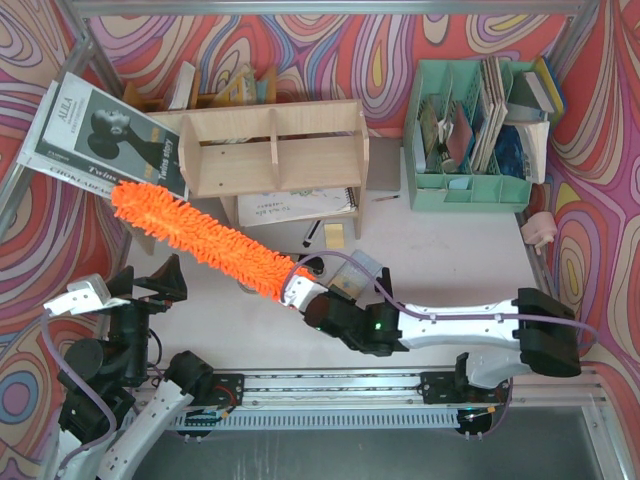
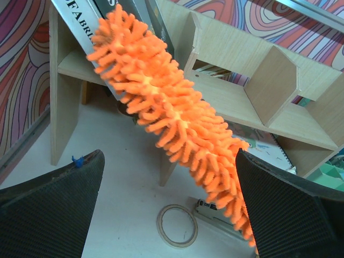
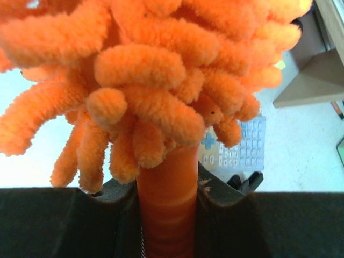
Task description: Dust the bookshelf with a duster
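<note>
Bookshelf: light plywood, two tiers.
Duster: orange, slanting from in front of the bookshelf to its left end, tip across a magazine leaning there.
Right gripper: jaws clamped on the duster's handle.
Left gripper: jaws wide apart, empty, before the bookshelf's left end.
Under the lower tier: spiral notebook.
In front: tape ring, calculator.
To its right: mint organiser.

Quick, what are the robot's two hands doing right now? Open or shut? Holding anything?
Left gripper: open, holding nothing.
Right gripper: shut on the duster, gripping its orange handle.
</note>
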Controlling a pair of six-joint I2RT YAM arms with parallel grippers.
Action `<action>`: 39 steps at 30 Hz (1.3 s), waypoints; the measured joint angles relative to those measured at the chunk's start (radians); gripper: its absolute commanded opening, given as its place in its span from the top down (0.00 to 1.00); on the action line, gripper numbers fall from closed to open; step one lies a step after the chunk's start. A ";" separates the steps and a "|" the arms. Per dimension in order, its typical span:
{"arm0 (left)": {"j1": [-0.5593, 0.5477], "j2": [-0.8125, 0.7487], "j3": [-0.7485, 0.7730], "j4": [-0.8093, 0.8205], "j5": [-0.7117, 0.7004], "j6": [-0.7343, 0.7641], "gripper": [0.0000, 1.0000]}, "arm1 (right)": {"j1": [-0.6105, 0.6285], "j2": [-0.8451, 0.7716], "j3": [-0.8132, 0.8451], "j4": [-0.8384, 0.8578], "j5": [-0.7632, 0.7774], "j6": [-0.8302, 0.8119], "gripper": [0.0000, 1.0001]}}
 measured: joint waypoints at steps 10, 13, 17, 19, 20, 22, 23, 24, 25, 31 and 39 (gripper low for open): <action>0.000 0.000 0.000 0.000 0.000 0.000 0.02 | 0.004 -0.018 -0.032 -0.038 -0.004 0.051 1.00; 0.000 0.000 0.000 0.000 0.000 0.000 0.02 | 0.003 0.024 0.006 -0.019 -0.009 0.033 1.00; 0.000 0.000 0.000 0.000 0.000 0.000 0.02 | 0.003 0.087 0.107 0.029 -0.021 -0.012 1.00; 0.000 0.000 0.000 0.000 0.000 0.000 0.02 | 0.003 0.113 0.160 0.068 -0.027 -0.040 1.00; 0.000 0.000 0.000 0.000 0.000 0.000 0.02 | 0.003 0.125 0.186 0.085 -0.028 -0.053 1.00; 0.000 0.000 0.000 0.000 0.000 0.000 0.02 | 0.003 0.150 0.232 0.109 -0.029 -0.075 1.00; 0.000 0.000 0.000 0.000 0.000 0.000 0.02 | 0.003 0.165 0.254 0.121 -0.027 -0.083 1.00; 0.000 0.000 0.000 0.000 0.000 0.000 0.02 | 0.003 0.182 0.278 0.133 -0.026 -0.091 1.00; 0.000 0.000 0.000 0.000 0.000 0.000 0.02 | 0.003 0.197 0.294 0.144 -0.023 -0.097 1.00; 0.000 0.000 0.000 0.000 0.000 0.000 0.02 | 0.003 0.241 0.304 0.151 -0.018 -0.106 1.00; 0.000 0.000 -0.004 0.000 0.000 0.000 0.02 | 0.003 0.125 0.106 0.072 -0.018 -0.013 1.00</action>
